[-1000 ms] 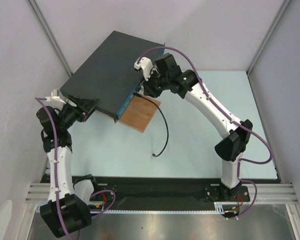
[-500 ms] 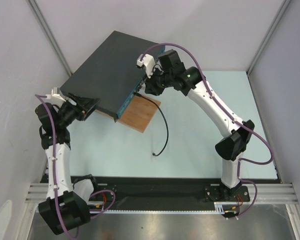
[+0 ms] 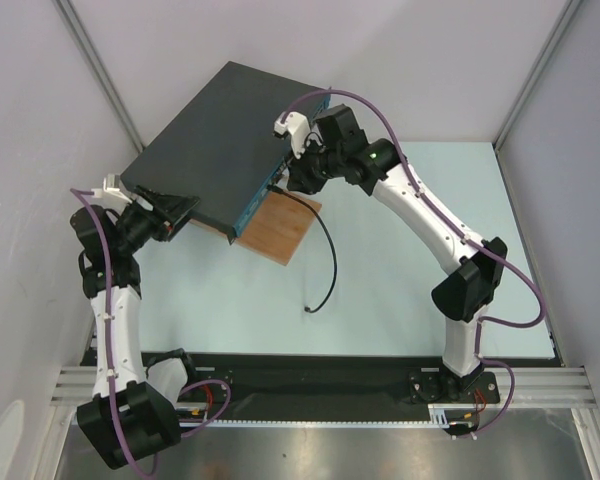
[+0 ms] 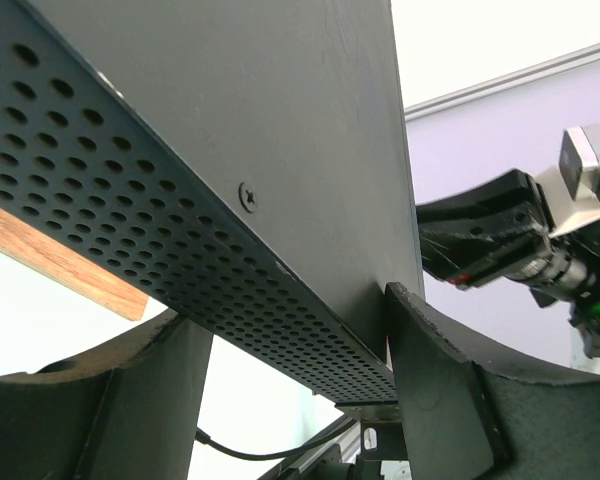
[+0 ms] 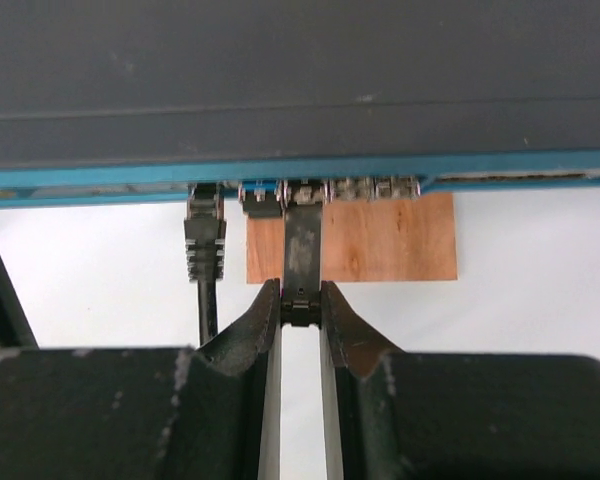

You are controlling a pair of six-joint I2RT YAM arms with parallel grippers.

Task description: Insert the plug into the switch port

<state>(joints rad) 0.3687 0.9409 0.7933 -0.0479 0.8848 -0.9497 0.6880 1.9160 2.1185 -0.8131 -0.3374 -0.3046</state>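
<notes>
right gripper (image 5: 300,290) is pinched narrow on the tail of a slim grey plug (image 5: 301,245). no cable on it that i can see. its nose is up at the row of sockets (image 5: 360,188) on the teal front face of the switch (image 3: 215,135). cannot tell if it is seated or only at the mouth. just left of it a black booted plug (image 5: 204,235) sits in a neighbouring socket, and its black cable (image 3: 332,255) trails over the wooden board (image 3: 280,228) onto the table. left gripper (image 3: 170,213) stands wide across the switch's near corner, one finger on the dark top and one underneath. it looks clamped on it as a brace, though the underside contact is hidden. judgement: this is the insertion push, task nearly done but not confirmed. risks: the grip is only on the plug's rear end, so an off-axis push could pivot it between the fingers and jam its nose on the socket lip. the switch front overlaps the board, so a hard push could slide or rock the box if the left hold slips. the right gripper's fingers sit near the black plug, so sideways drift could knock it or snag its cable. letting go too soon could leave the plug unlatched.
</notes>
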